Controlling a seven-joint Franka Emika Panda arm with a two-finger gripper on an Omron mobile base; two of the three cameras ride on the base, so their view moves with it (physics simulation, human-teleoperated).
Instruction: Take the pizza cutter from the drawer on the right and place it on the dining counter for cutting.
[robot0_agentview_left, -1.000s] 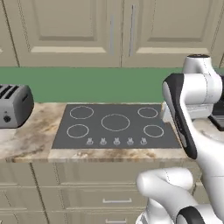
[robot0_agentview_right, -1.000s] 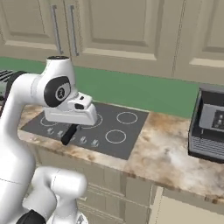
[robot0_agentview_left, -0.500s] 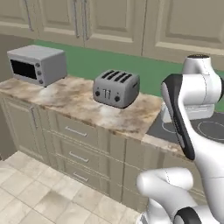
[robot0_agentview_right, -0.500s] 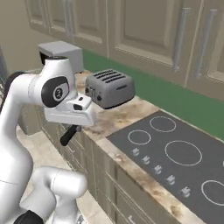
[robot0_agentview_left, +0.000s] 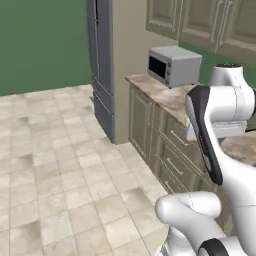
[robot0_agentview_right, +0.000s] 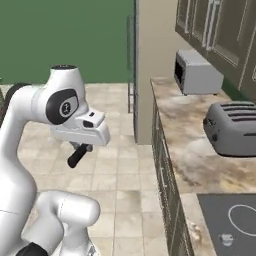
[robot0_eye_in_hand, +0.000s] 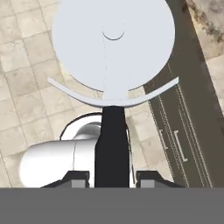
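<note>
The pizza cutter (robot0_eye_in_hand: 113, 65) is held in the gripper (robot0_eye_in_hand: 113, 177): the jaws are closed narrowly on the slim black handle, which runs up from 6 o'clock in the hand view, with the round silver-grey wheel blade filling the area toward 12 o'clock. In the right base view the black handle of the cutter (robot0_agentview_right: 79, 155) is seen projecting below the hand at about 7 o'clock of the wrist. The arm is carried tucked over tiled floor (robot0_agentview_left: 55, 165), with a cabinet run bearing a microwave (robot0_agentview_right: 196, 73) and a toaster (robot0_agentview_right: 233, 127) at 3 o'clock. The dining counter cannot be made out, so the step in hand is judged to be transport. It is judged best done with the grip kept firm near the handle's end, the wheel kept clear of the cabinet fronts (robot0_agentview_left: 165, 145), and release deferred until the stone top lies directly beneath.
</note>
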